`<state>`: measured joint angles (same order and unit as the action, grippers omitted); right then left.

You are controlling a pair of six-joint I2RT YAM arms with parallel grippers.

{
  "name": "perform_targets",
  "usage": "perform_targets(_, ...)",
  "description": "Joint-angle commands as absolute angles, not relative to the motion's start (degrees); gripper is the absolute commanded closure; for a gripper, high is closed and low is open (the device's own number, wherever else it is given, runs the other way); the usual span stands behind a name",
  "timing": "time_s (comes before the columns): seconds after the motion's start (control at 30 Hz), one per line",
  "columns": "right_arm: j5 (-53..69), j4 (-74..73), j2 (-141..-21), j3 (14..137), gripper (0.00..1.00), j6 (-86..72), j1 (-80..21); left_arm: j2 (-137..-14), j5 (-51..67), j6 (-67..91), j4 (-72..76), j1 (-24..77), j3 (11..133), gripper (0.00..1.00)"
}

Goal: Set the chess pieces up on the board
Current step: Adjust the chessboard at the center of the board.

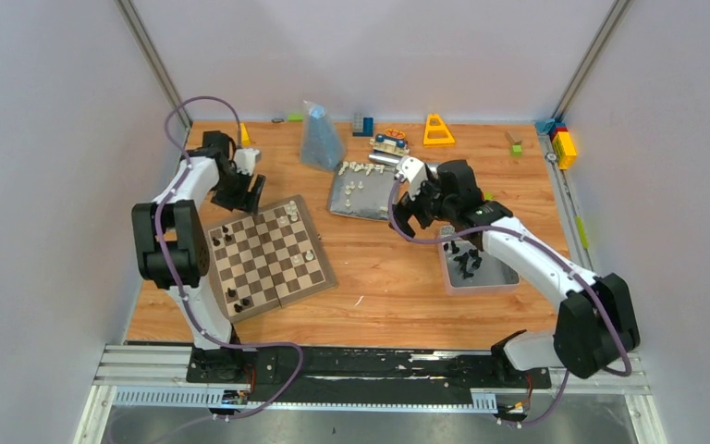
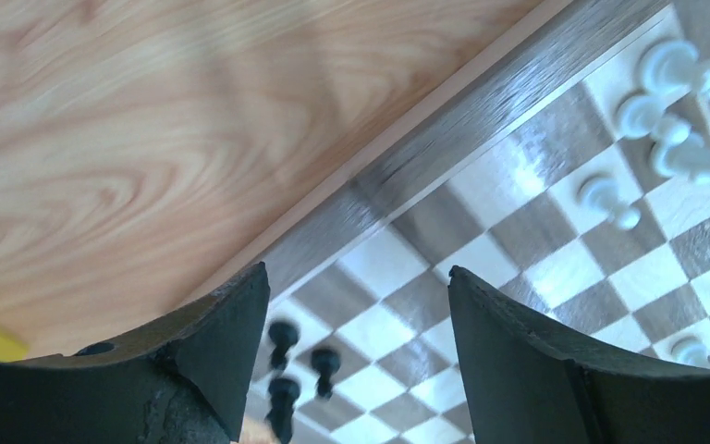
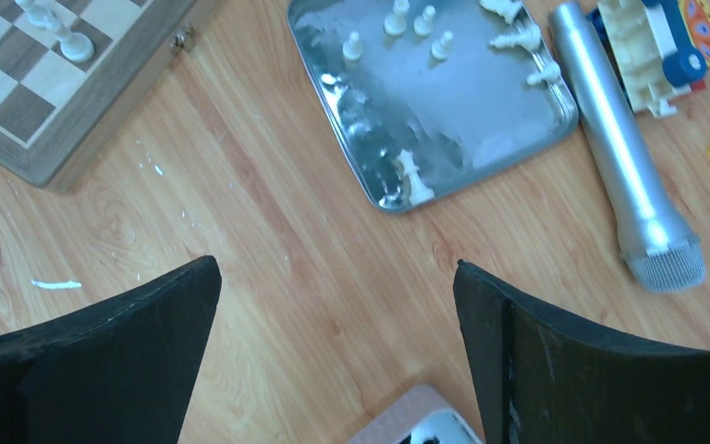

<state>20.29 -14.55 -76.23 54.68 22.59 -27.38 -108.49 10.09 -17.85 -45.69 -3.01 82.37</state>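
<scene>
The board [image 1: 273, 261] lies at the left of the table. A few black chess pieces [image 1: 225, 233] stand along its left side and a few white ones [image 1: 288, 215] at its far right. My left gripper [image 1: 245, 191] is open and empty above the middle of the board's far edge. Its wrist view shows the board's border [image 2: 444, 139], three black pieces [image 2: 325, 363] and white pieces [image 2: 610, 199]. My right gripper [image 1: 416, 215] is open and empty over bare table between two trays. Its wrist view [image 3: 337, 268] shows several white pieces [image 3: 413, 176] on the silver tray [image 3: 481, 111].
The silver tray [image 1: 362, 194] sits mid-table, and a grey tray [image 1: 490, 276] of black pieces lies to the right. A silver cylinder [image 3: 624, 157], a clear bag [image 1: 319, 139], a yellow triangle [image 1: 438, 129] and toy blocks [image 1: 564, 146] lie along the back and the right edge.
</scene>
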Motion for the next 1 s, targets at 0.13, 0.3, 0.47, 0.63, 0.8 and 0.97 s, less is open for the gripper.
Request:
perform_targets(0.13, 24.66, -12.76, -93.98, 72.23, 0.01, 20.12, -32.40, -93.34, 14.84, -15.24, -47.79, -14.33, 79.10, 0.08)
perform_targets(0.3, 24.65, -15.36, -107.21, 84.47, 0.04, 17.27, -35.98, -86.76, 15.30, -14.68, -50.58, -21.53, 74.52, 0.03)
perform_targets(0.47, 26.56, -16.25, -113.85, 89.17, 0.17, 17.47, -38.66, -82.09, 15.04, -17.19, -54.10, -27.43, 69.86, 0.06)
perform_targets(0.63, 27.98, -16.20, -116.80, 89.76, 0.25, 17.97, -39.71, -81.45, 13.84, -22.91, -56.71, -33.97, 65.64, 0.13)
perform_targets(0.8, 29.62, -16.17, -118.56, 90.18, 0.29, 17.75, -40.11, -81.53, 11.99, -27.17, -57.28, -37.27, 61.49, 0.20)
perform_targets(0.97, 30.57, -16.17, -120.00, 89.62, 0.33, 17.32, -40.47, -82.37, 9.09, -29.14, -54.66, -37.40, 57.89, 0.27)
